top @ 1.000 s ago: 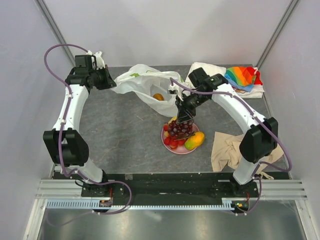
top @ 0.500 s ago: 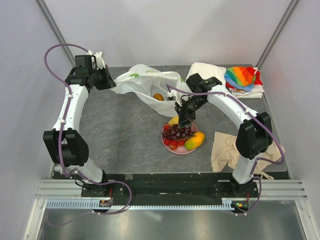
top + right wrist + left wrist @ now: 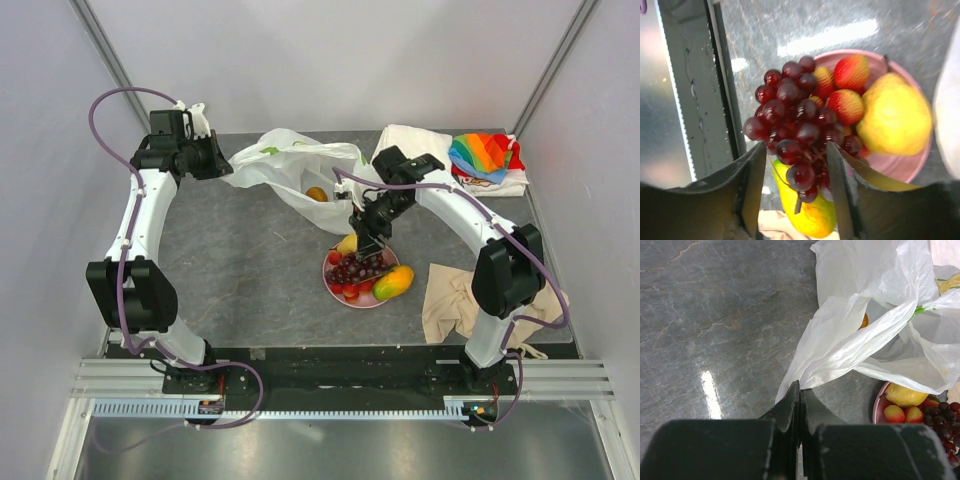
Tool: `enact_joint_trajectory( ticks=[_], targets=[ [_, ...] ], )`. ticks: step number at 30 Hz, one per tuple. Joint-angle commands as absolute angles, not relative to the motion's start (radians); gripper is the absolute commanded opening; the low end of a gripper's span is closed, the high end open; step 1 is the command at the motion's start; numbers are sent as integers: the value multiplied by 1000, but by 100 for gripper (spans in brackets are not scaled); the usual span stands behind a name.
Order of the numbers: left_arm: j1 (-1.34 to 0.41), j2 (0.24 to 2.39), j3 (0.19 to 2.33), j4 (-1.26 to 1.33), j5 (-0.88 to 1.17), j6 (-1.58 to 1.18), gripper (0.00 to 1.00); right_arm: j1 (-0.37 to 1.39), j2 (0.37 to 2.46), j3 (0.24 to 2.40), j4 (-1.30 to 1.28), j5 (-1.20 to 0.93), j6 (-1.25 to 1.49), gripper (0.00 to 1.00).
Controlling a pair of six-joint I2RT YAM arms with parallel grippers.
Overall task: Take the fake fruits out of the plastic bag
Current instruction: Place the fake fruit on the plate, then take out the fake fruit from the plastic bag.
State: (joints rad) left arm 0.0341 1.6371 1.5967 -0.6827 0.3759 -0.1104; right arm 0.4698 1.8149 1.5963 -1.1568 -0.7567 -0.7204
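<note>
Surface (image 3: 240,260): plastic bag (image 3: 290,165) at 12 o'clock, one edge pinched in the closed left hand (image 3: 799,399). Pink plate (image 3: 895,172) sits at the bag's 5 o'clock. Right hand (image 3: 368,243) has just spread wide over the plate, so we judge the grape bunch (image 3: 795,120) delivered beside lemon (image 3: 895,120) and mango (image 3: 393,283). Small orange (image 3: 316,194) is left in the bag mouth; folds hide the rest, possibly more fruit.

Bright overhead light; glare on tabletop (image 3: 710,390).
</note>
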Motion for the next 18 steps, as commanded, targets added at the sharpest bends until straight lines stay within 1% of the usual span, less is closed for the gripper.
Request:
enact_joint_trajectory(
  ticks=[1,3,5,6,9,12,16,17,18],
  targets=[
    [37,1606,1612,-678,406,-72,2,465,1802,1692,-1123,-802,-681,63],
    [37,1608,1617,-680,410,-71,2,465,1805,1707,-1121,-802,-677,64],
    [37,1609,1620,-680,413,-69,2,466,1805,1723,-1124,-796,-664,70],
    [37,1611,1621,-680,416,-69,2,466,1804,1741,-1127,-790,-661,71],
    [37,1611,1626,-683,436,-64,2,462,1793,1837,-1144,-776,-657,77],
    [35,1600,1628,-695,474,-58,2,463,1790,1923,-1114,-819,-632,81],
    [35,1557,1591,-706,538,-60,2,466,1836,1965,-921,-808,-464,79],
    [34,1536,1573,-709,551,-61,2,477,1851,1974,-831,-746,-434,79],
    [35,1525,1559,-715,563,-70,2,485,1868,1985,-793,-714,-393,77]
  ],
)
